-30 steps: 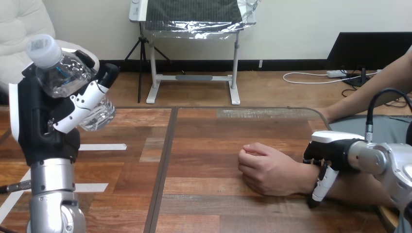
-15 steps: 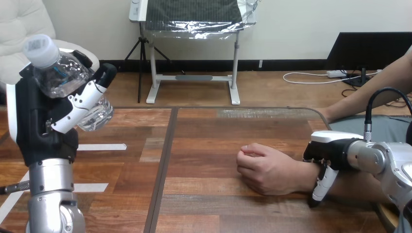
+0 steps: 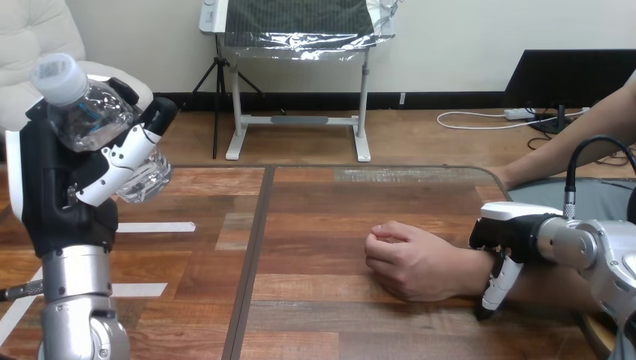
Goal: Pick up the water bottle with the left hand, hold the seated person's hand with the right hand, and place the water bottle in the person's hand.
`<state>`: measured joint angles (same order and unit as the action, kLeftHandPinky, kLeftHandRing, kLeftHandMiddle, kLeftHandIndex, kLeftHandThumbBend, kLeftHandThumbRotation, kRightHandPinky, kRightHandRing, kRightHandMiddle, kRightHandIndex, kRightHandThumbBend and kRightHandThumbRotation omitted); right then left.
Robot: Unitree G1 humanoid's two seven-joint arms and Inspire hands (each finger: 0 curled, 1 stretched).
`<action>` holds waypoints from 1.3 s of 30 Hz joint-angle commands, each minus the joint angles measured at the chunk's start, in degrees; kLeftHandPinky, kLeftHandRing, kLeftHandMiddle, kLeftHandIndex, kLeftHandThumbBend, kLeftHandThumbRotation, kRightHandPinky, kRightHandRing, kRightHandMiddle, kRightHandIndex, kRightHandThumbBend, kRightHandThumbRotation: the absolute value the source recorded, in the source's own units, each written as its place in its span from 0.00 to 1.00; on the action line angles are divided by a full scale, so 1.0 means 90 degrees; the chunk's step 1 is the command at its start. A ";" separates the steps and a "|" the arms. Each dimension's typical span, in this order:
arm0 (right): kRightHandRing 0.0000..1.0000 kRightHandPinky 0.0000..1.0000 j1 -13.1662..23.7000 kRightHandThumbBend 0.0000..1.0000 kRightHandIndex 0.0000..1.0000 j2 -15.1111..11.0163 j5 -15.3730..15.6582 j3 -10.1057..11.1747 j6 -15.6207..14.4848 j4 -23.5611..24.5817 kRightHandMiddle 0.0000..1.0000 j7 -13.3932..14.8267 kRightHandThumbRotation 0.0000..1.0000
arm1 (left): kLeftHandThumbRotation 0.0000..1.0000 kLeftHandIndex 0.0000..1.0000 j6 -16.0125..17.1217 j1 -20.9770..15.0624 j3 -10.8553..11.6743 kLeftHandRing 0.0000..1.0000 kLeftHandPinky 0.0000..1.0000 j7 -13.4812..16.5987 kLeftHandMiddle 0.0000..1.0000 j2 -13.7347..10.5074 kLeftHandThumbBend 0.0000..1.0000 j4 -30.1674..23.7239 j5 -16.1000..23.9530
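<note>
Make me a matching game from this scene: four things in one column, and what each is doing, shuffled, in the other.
Things:
1. water bottle
2. left hand
3. right hand
4. person's hand

What each is doing:
a. rests as a loose fist on the table
b. curled over the person's wrist
c. held tilted in the air, cap uppermost
d. wrapped round the water bottle

Pairs: 1-c, 2-d, 3-b, 4-a.

"What's on the wooden table [image 3: 337,217]?"
"White tape strips on its left side. A far strip [image 3: 161,226], a nearer strip [image 3: 142,289] and a slanted strip [image 3: 11,319] by the near left edge."
"Anything else?"
"A dark seam [image 3: 253,255], running near to far, left of the middle."
</note>
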<state>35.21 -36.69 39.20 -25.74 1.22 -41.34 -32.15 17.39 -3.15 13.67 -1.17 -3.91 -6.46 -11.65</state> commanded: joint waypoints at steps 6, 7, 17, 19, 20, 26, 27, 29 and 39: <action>0.46 0.31 -0.0973 0.81 0.54 -0.0072 -0.0282 -0.0108 0.0051 -0.0091 0.55 -0.0426 0.03 | 0.00 0.33 0.0098 -0.0446 -0.0033 0.17 0.11 -0.0049 0.24 -0.0040 0.62 -0.0090 -0.0067; 0.46 0.31 -0.0980 0.81 0.54 -0.0074 -0.0322 -0.0060 -0.0002 -0.0050 0.55 -0.0425 0.03 | 0.00 0.33 0.0106 -0.0447 -0.0032 0.17 0.11 -0.0054 0.24 -0.0044 0.62 -0.0079 -0.0064; 0.31 0.20 -0.1036 0.81 0.40 -0.0181 -0.0569 0.0217 -0.0077 0.0330 0.39 -0.0346 0.04 | 0.00 0.33 0.0131 -0.0463 -0.0041 0.17 0.11 -0.0100 0.24 -0.0059 0.60 0.0004 -0.0063; 0.27 0.18 -0.1046 0.81 0.38 -0.0210 -0.0645 0.0303 -0.0066 0.0412 0.35 -0.0339 0.04 | 0.00 0.33 0.0139 -0.0467 -0.0047 0.17 0.11 -0.0123 0.25 -0.0062 0.60 0.0018 -0.0070; 0.26 0.17 -0.1048 0.81 0.37 -0.0226 -0.0673 0.0334 -0.0048 0.0443 0.34 -0.0341 0.04 | 0.00 0.33 0.0140 -0.0469 -0.0050 0.17 0.11 -0.0132 0.25 -0.0062 0.60 0.0023 -0.0073; 0.23 0.16 -0.1088 0.82 0.34 -0.0370 -0.0839 0.0527 0.0088 0.0721 0.31 -0.0283 0.05 | 0.00 0.33 0.0113 -0.0478 -0.0053 0.17 0.11 -0.0156 0.25 -0.0055 0.59 0.0062 -0.0063; 0.23 0.16 -0.1094 0.82 0.33 -0.0384 -0.0856 0.0548 0.0093 0.0755 0.30 -0.0279 0.05 | 0.00 0.33 0.0108 -0.0479 -0.0053 0.17 0.11 -0.0162 0.25 -0.0055 0.59 0.0066 -0.0068; 0.24 0.16 -0.1108 0.82 0.33 -0.0438 -0.0910 0.0629 0.0104 0.0887 0.31 -0.0278 0.06 | 0.00 0.33 0.0098 -0.0482 -0.0065 0.17 0.11 -0.0177 0.25 -0.0049 0.60 0.0062 -0.0078; 0.21 0.14 -0.1092 0.80 0.29 -0.0648 -0.1182 0.0915 0.0350 0.1143 0.28 -0.0290 0.09 | 0.00 0.33 0.0137 -0.0524 -0.0072 0.18 0.12 -0.0211 0.25 -0.0049 0.61 0.0192 -0.0060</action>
<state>26.89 -41.10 31.08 -19.63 3.41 -31.66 -34.30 17.40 -3.36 13.54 -2.51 -3.90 -5.35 -11.86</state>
